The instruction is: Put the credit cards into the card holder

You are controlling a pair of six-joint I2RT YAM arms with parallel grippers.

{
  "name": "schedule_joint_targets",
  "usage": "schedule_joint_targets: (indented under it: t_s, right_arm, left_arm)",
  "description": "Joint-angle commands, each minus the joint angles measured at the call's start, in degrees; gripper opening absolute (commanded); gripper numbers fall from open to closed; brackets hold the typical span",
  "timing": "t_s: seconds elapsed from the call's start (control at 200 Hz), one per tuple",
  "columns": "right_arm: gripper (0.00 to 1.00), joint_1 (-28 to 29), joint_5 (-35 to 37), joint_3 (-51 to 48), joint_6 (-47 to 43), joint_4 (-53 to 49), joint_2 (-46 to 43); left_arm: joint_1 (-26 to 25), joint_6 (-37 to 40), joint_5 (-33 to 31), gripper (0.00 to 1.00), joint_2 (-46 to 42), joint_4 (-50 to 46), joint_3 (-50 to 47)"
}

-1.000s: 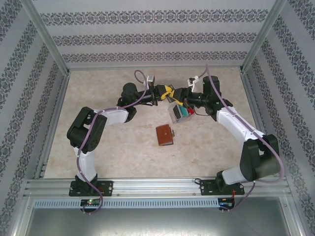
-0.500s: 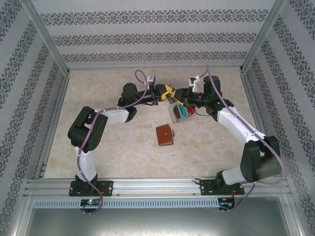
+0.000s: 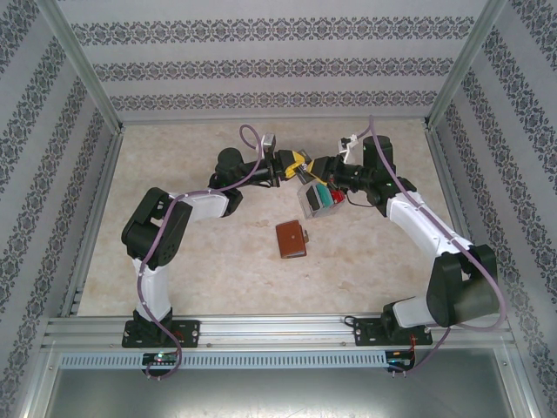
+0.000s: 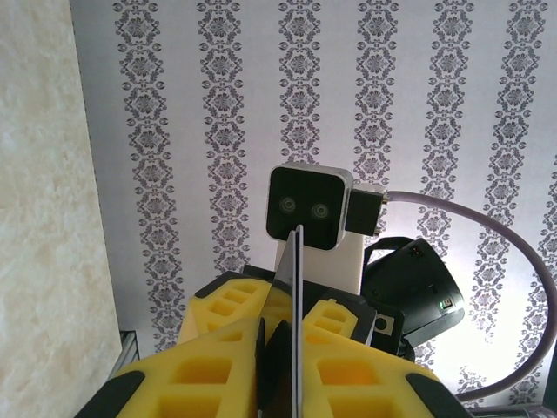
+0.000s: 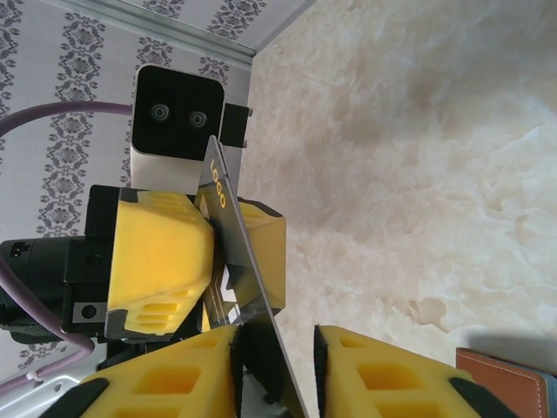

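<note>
Top external view: both arms reach in over the far middle of the table, with one card between them.
Nearest, a ribbed aluminium rail (image 3: 261, 329) edges the beige, marble-patterned tabletop (image 3: 200, 261), which lies broad and bare to left and right. The small reddish-brown leather card holder (image 3: 291, 239) lies flat mid-table, apart from everything. Just beyond it is a clear plastic tray (image 3: 306, 205) holding red and teal plastic cards (image 3: 324, 197). Over the tray, the left gripper (image 4: 280, 313) has its blocky yellow fingers pressed together on a thin dark grey rectangular card (image 4: 295, 261), held edge-up. The card's other end runs between the right gripper (image 5: 277, 335) fingers, but I cannot tell whether those pinch it. Behind, patterned wallpaper panels (image 3: 261, 65) close off the far side.
</note>
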Motion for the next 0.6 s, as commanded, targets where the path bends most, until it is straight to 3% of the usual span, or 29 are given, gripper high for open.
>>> schedule_joint_targets:
  t_s: [0.0, 0.595]
  right_arm:
    - [0.29, -1.2, 3.4, -0.9, -0.4, -2.4, -0.5]
    - [0.28, -1.6, 6.9, -1.2, -1.3, -5.1, -1.8]
  left_arm:
    - [-0.5, -1.1, 1.3, 0.16, -0.6, 7.9, 1.5]
    - [-0.5, -1.9, 1.3, 0.19, -0.3, 8.9, 1.5]
